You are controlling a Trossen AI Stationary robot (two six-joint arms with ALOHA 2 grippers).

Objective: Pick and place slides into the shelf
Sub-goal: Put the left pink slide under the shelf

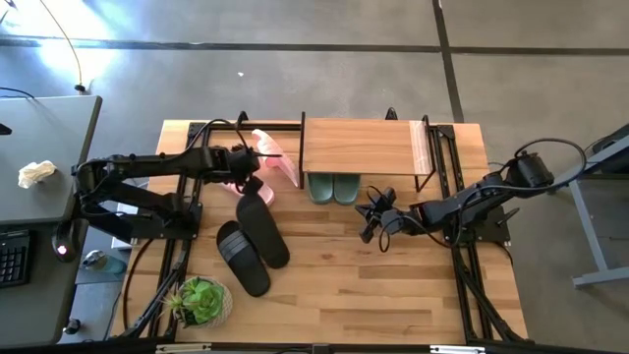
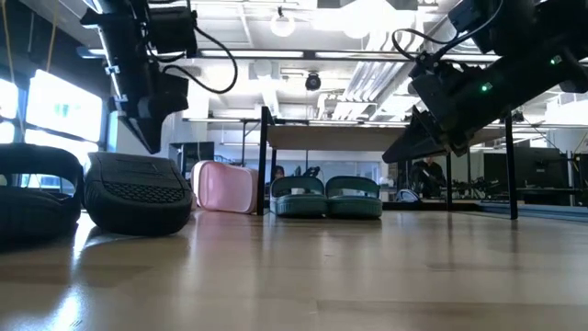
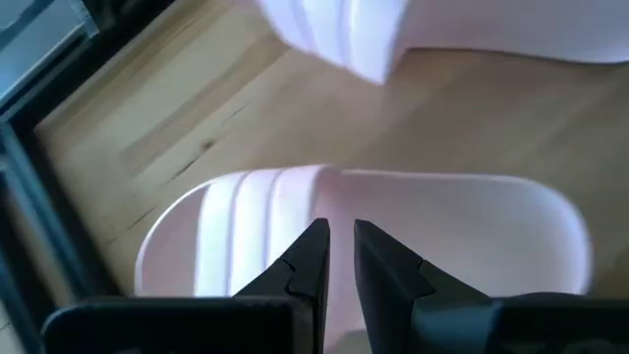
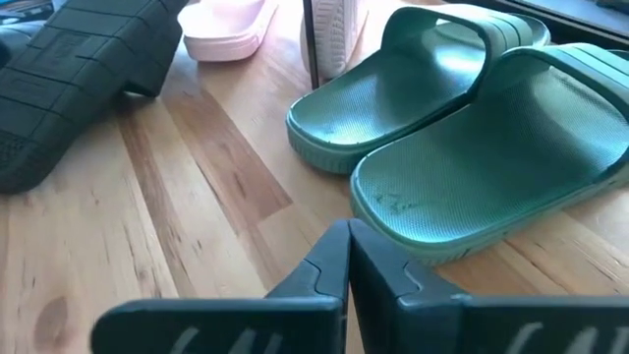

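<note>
Under the shelf (image 1: 359,146), at its left end: 2 sage-green slides (image 1: 333,187) side by side, heels poking out from beneath the light plank top toward the table's middle. Seen level in the low view as a touching pair (image 2: 326,196) between the thin black legs.

Left of the shelf, at the table's back: 2 pale pink slides. 1 tilted up on its side against the shelf's left leg (image 1: 274,154), the other lying flat on the wood (image 3: 364,236) directly below the left gripper (image 1: 246,161). Fingers of that gripper narrowed to a slim gap (image 3: 339,258), poised above the flat pink slide's strap, pinching nothing; whether touching the strap, cannot tell.

Nearer the front and left: 2 black ribbed slides, 1 angled (image 1: 261,229) with its heel end close under the left gripper, the other (image 1: 242,258) just beside it toward the table's front edge, the 2 overlapping slightly. Large and dark at the left of the low view (image 2: 138,190).

Right of centre, in front of the green pair: right gripper (image 1: 371,218), raised off the table, fingers pressed together and empty (image 4: 348,254), pointing toward the 2 green slides (image 4: 462,128).

At the front-left corner: small potted plant (image 1: 201,300). Off the table's left side: grey desk with crumpled paper (image 1: 36,173).
</note>
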